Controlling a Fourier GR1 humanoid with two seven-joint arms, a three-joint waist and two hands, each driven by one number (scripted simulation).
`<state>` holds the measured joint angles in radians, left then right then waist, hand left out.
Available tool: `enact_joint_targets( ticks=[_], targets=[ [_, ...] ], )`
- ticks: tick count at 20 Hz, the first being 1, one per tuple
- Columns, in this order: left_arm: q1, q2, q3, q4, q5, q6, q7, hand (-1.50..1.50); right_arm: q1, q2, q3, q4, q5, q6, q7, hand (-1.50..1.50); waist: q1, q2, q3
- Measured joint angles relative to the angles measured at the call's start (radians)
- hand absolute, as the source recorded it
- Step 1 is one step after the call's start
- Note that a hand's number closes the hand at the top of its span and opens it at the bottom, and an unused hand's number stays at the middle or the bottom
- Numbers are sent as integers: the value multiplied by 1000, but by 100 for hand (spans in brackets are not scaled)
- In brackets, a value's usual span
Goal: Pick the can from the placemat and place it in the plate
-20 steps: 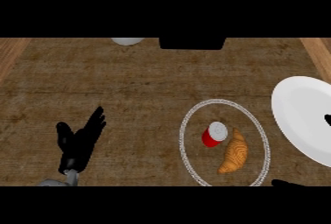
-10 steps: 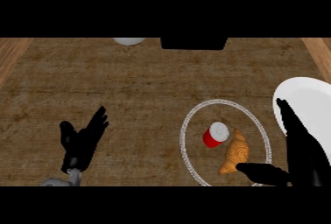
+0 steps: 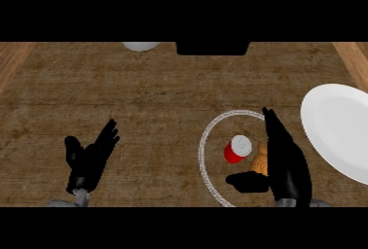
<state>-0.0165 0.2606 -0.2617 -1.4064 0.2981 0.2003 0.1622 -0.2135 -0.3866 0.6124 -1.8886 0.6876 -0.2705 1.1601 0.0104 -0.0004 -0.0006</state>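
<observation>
Reaching farther in than half a second ago, the right hand (image 3: 286,160) is now stretching over the placemat (image 3: 208,146), fingers straight and wide, thumb spread left, just right of the red can (image 3: 237,149) (holding nothing). That can is standing on the placemat, left of the white plate (image 3: 338,131). At near left, the left hand (image 3: 87,160) is resting open.
</observation>
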Motion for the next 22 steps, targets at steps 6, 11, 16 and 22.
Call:
enact_joint_targets(
  ticks=[6, 11, 16, 22],
  targets=[
    [-8, -19, 17, 18, -19, -3, -8, 0, -8, 103, -19, 80, 71, 41, -14, -150, -7, -2, 1],
    [3, -20, 27, 18, -28, -14, -20, 0, -7, 151, -43, 159, 126, 73, -20, -150, -7, -2, 1],
    [11, -35, 26, -5, -40, -14, 4, 0, 5, 205, -73, 218, 166, 98, -37, -150, -8, -1, 1],
    [14, -47, 46, -1, -57, -28, -1, 0, 24, 250, -125, 290, 176, 119, -87, -150, -8, -1, 2]
  ],
)
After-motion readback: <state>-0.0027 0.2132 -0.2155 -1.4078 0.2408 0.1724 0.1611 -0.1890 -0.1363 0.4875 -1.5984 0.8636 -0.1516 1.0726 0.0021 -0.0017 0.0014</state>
